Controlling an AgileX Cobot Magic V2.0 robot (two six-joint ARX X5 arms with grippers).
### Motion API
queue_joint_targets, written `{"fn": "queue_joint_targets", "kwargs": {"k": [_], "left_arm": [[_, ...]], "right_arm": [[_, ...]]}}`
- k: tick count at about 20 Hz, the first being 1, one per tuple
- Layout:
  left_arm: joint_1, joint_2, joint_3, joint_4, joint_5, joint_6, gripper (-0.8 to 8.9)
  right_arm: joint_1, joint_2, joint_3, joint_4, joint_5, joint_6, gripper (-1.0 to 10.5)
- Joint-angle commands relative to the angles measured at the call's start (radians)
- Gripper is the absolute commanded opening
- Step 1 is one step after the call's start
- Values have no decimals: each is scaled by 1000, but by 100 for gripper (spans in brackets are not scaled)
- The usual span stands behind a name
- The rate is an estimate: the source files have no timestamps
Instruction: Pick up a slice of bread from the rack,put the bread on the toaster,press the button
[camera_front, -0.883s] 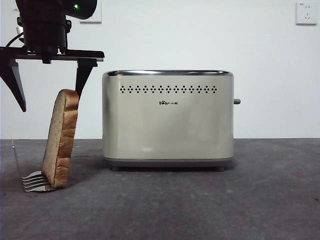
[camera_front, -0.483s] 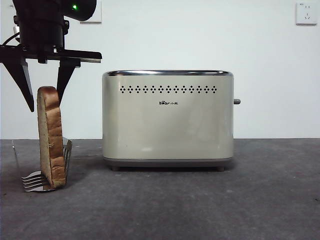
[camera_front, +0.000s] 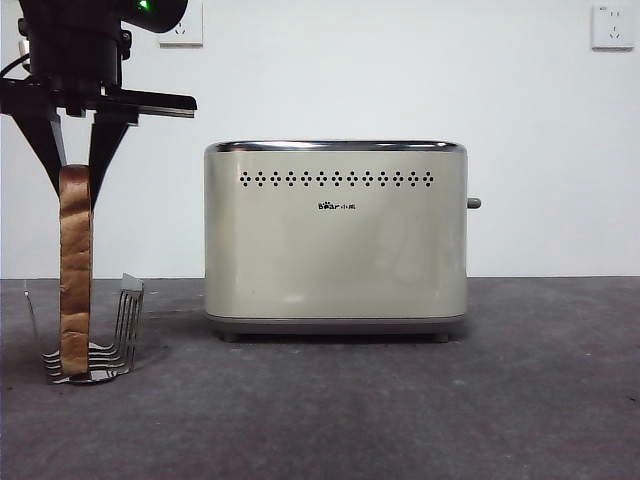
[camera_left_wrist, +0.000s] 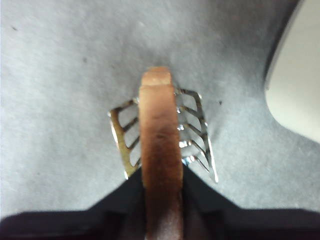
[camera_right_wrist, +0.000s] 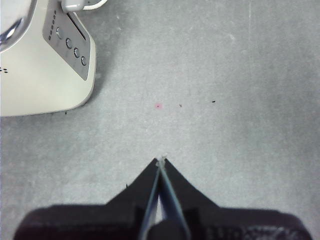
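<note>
The slice of bread stands upright and edge-on in the silver wire rack at the left, its lower end still down among the tines. From above, my left gripper is shut on the slice's top crust. In the left wrist view both jaws press the brown crust over the rack. The cream toaster stands in the middle, its dark button on the right side. My right gripper is shut and holds nothing, over bare table beside the toaster's control end.
Two white wall sockets sit high on the back wall. A narrow gap of grey table separates the rack from the toaster. Its corner shows in the left wrist view.
The slice went from leaning toward the toaster to upright and edge-on. The left gripper shifted left and its jaws closed onto the slice's top.
</note>
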Motion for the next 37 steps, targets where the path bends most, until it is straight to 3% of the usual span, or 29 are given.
{"fn": "queue_joint_targets", "kwargs": {"k": [1,11,16,21,24,26,31,37], "left_arm": [[-4,-21,1,-2,-8,-9,23],[-4,-171,2,48,6,0,22],[-33,-302,2,99,29,171,22],[-37,-391,22,191,273,451,22],[-39,-392,96,185,362,617,23],[-57,-391,153,185,360,765,23],[-100,-391,262,218,360,1231,26],[-168,-343,271,327,360,1523,26]], "right_arm": [[0,-1,1,-2,0,10,1],[0,-1,1,-3,0,9,1],[0,-1,1,-15,0,9,1],[0,-1,1,-21,-1,6,1],[0,-1,1,-26,-1,6,1],[0,-1,1,-39,-1,6,1],[0,-1,1,-62,-1,2,1],[0,-1,1,-62,0,2,1]]}}
